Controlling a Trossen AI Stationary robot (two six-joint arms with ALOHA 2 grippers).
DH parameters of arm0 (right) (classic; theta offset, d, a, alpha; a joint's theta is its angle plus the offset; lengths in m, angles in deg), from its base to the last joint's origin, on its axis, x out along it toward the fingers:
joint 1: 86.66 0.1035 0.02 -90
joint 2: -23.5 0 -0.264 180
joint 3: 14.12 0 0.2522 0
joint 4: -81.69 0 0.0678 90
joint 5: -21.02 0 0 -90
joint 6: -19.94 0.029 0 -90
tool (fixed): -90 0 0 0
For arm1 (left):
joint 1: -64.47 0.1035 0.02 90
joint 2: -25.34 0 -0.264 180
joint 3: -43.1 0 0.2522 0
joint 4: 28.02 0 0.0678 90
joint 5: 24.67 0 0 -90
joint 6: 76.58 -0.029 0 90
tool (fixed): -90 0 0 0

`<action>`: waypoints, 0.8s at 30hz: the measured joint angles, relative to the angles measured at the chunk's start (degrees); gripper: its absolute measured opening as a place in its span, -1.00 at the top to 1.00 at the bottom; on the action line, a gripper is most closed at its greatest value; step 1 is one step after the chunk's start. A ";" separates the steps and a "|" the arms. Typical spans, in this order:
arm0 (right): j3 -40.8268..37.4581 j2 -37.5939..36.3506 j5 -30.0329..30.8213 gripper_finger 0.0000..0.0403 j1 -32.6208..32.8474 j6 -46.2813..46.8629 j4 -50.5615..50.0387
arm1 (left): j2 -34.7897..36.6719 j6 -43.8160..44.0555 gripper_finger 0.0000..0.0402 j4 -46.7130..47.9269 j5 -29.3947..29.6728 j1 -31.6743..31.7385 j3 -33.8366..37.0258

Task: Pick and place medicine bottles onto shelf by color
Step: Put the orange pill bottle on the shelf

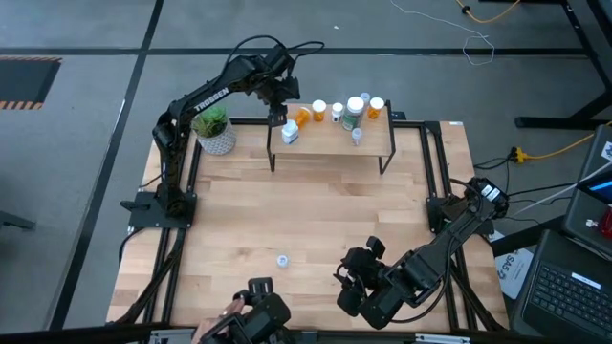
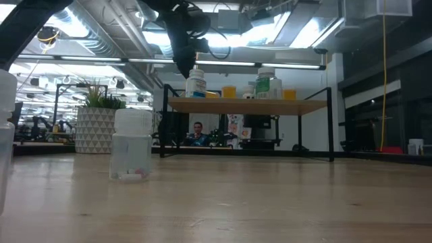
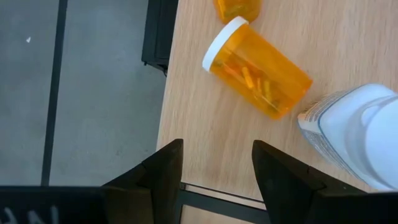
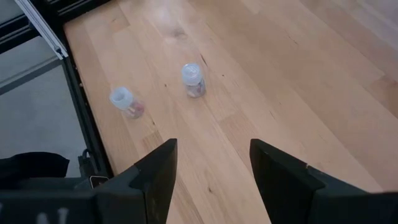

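The shelf (image 1: 330,143) stands at the table's far edge. On it are a white bottle (image 1: 290,132), orange bottles (image 1: 318,110), a greenish one (image 1: 354,112) and a tiny clear one (image 1: 357,137). My left gripper (image 3: 214,152) hovers open and empty over the shelf's left end (image 1: 280,103), beside the white bottle (image 3: 354,134) and an orange bottle (image 3: 258,74) lying on its side. My right gripper (image 4: 213,149) is open and empty above the table's near part (image 1: 359,277). Two tiny clear bottles (image 4: 193,79) (image 4: 126,102) stand upright on the table ahead of it.
A green plant in a white pot (image 1: 214,129) stands left of the shelf. One clear bottle (image 2: 133,145) stands close before the low camera, another at that view's left edge (image 2: 5,128). A person (image 2: 197,133) shows in the room beyond the shelf. Black frame rails (image 1: 435,162) edge the table.
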 joint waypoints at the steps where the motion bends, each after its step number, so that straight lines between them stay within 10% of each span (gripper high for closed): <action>1: 0.00 -0.02 -0.02 -0.01 -0.01 0.00 0.00 | 0.00 -0.03 0.07 0.00 0.00 0.00 0.00; 24: 0.00 -0.02 -0.02 -0.01 -0.02 -0.03 0.02 | 0.17 0.87 0.06 4.00 3.21 -1.27 -11.15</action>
